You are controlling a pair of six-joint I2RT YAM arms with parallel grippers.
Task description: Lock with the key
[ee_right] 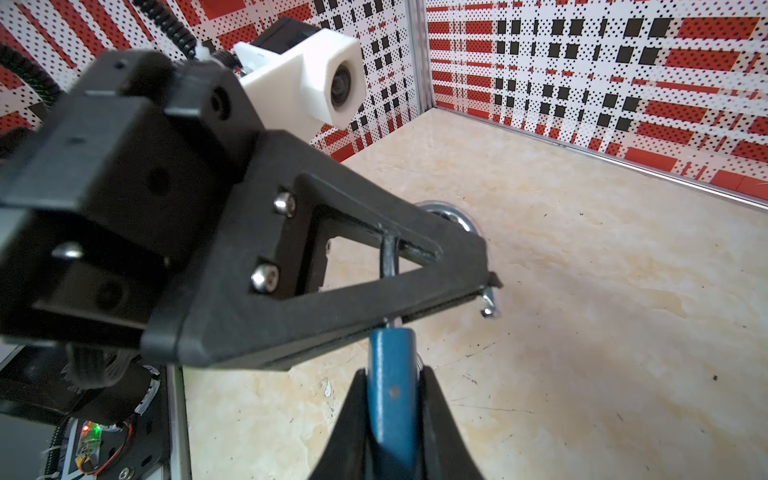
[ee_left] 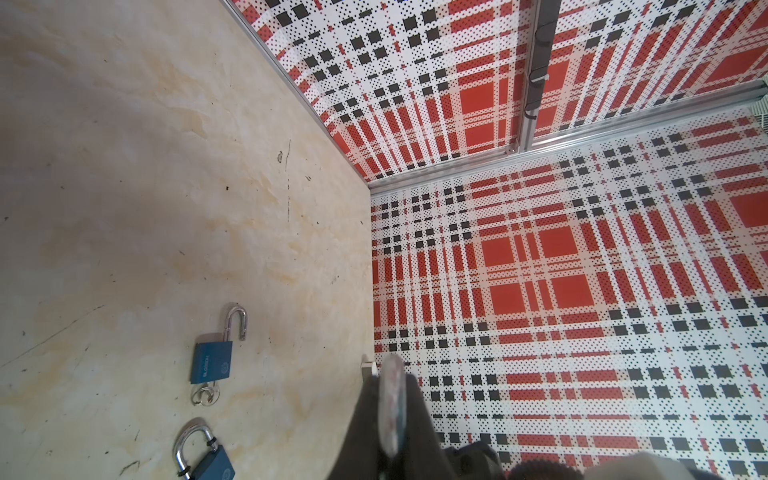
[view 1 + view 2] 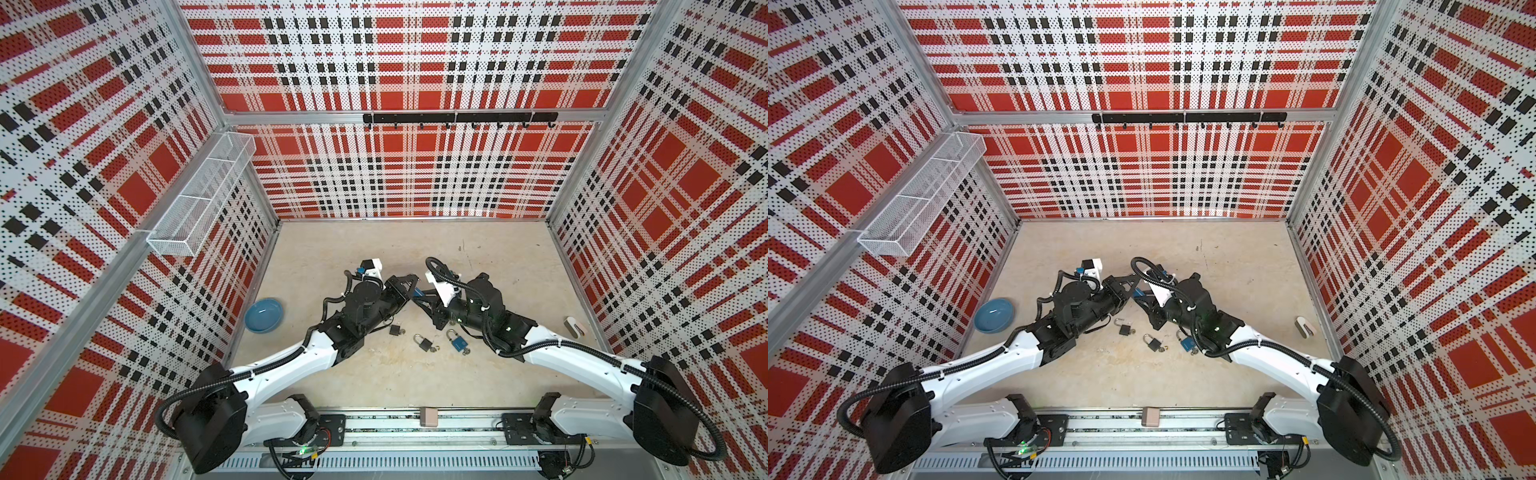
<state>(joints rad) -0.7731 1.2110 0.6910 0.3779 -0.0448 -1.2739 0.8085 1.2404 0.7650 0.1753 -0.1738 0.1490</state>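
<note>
A blue padlock (image 1: 392, 361) is held above the table between both grippers, near the middle in both top views (image 3: 417, 293) (image 3: 1139, 294). My right gripper (image 1: 392, 376) is shut on its body, one finger against each flat face. My left gripper (image 2: 390, 382) comes in from the left (image 3: 415, 287) and is shut on the padlock's chrome shackle (image 2: 392, 407), which looks blurred between its fingers. In the right wrist view the shackle's arch (image 1: 453, 216) shows behind the left gripper (image 1: 486, 284). The key is hidden.
Four more padlocks lie on the table in front of the grippers (image 3: 395, 330) (image 3: 424, 343) (image 3: 457, 343); one has its shackle open (image 2: 210, 359). A blue bowl (image 3: 264, 315) sits by the left wall. A small white object (image 3: 574, 326) lies at the right.
</note>
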